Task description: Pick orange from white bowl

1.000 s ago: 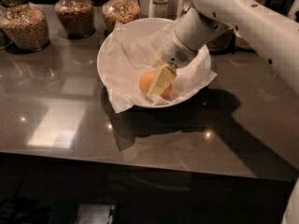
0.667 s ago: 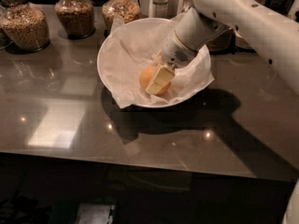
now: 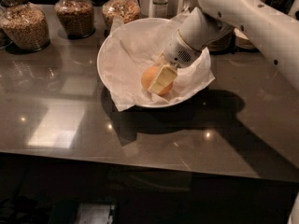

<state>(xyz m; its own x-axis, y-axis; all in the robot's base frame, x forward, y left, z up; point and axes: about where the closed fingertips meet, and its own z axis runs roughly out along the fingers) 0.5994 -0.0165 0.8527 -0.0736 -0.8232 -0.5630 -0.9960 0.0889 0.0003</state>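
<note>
- Since a second ago, your end effector (image 3: 161, 78) has closed around the orange (image 3: 149, 77), and the fruit sits slightly higher in the white bowl (image 3: 99, 66).
- The end effector is down inside the bowl, just right of its middle, lying across the orange's right half. It is pinching the fruit, though its far side is hidden behind the orange.
- The orange rests on the crumpled paper liner (image 3: 135, 50) near the bowl's middle.
- Before you lift, make sure the hold is across the fruit's widest part, because a smooth round orange will likely roll out of an off-centre hold.
- Rise slowly and straight up out of the bowl, so the paper does not drag and the rim is not knocked.
- You have one orange, one white bowl and one paper liner.
- Behind the bowl on the worktop (image 3: 70, 106) stand three glass jars of brown dry goods (image 3: 23, 24) (image 3: 74, 14) (image 3: 122, 7) and one bottle (image 3: 160, 1).
</note>
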